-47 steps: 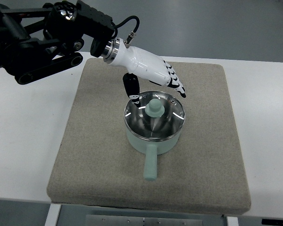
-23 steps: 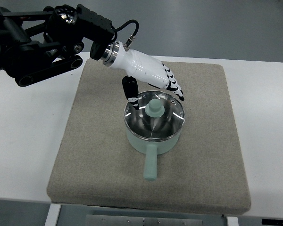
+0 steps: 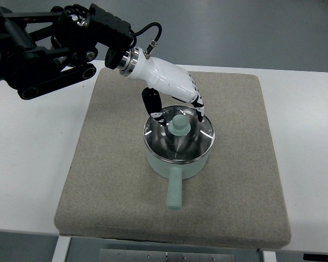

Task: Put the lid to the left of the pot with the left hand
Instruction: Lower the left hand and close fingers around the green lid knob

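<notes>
Black arm point(image 3: 41, 52) enters from the left edge, far side, above the white table point(image 3: 27, 158). Left hand point(image 3: 172, 90), white shell, hangs over the far rim of the pot point(image 3: 177, 147). Thumb point(image 3: 151, 102) points down at the rim's far left; fingers point(image 3: 199, 103) curl down at the far right, just beside the knob point(image 3: 180, 126). Fingers half-closed around the knob, grip not closed; whether they touch it I cannot tell. Lid point(image 3: 179, 134), shiny steel, sits on the pot. Pot is mint green, handle point(image 3: 174, 191) pointing near, roughly centred on the grey mat point(image 3: 109, 180). Right hand out of view
</notes>
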`<state>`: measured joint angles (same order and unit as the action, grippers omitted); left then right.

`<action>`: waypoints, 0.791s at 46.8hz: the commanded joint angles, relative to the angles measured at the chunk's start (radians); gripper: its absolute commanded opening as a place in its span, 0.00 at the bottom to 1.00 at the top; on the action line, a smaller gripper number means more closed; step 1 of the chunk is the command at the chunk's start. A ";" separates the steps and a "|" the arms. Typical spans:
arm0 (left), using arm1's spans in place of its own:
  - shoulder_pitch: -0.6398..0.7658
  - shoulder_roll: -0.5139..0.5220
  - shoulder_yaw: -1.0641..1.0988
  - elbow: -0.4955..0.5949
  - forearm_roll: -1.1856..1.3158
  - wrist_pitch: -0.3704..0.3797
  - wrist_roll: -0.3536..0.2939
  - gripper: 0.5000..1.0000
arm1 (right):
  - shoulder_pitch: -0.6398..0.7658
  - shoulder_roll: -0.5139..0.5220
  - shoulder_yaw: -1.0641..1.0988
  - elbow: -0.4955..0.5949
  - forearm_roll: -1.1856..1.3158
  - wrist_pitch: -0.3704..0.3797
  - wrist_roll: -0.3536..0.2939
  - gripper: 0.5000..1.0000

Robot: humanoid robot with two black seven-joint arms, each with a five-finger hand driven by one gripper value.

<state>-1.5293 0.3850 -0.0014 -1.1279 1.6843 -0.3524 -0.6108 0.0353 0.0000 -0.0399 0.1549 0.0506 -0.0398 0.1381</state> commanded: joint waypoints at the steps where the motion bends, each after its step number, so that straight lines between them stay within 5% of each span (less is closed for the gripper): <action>1: 0.001 0.000 0.000 0.000 -0.002 0.000 0.000 0.57 | 0.000 0.000 0.000 0.000 0.000 0.000 0.000 0.85; 22: 0.003 0.000 0.001 0.002 0.000 -0.019 0.000 0.32 | 0.000 0.000 0.000 0.000 0.000 0.000 0.000 0.85; 32: 0.002 0.000 0.000 0.002 0.000 -0.020 0.000 0.00 | 0.000 0.000 0.000 0.000 0.000 0.000 0.000 0.85; 37: 0.003 0.000 0.001 0.002 0.000 -0.020 0.000 0.00 | 0.000 0.000 0.000 0.000 0.000 0.001 0.000 0.85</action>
<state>-1.5264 0.3850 0.0000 -1.1259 1.6843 -0.3725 -0.6109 0.0353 0.0000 -0.0399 0.1549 0.0506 -0.0396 0.1381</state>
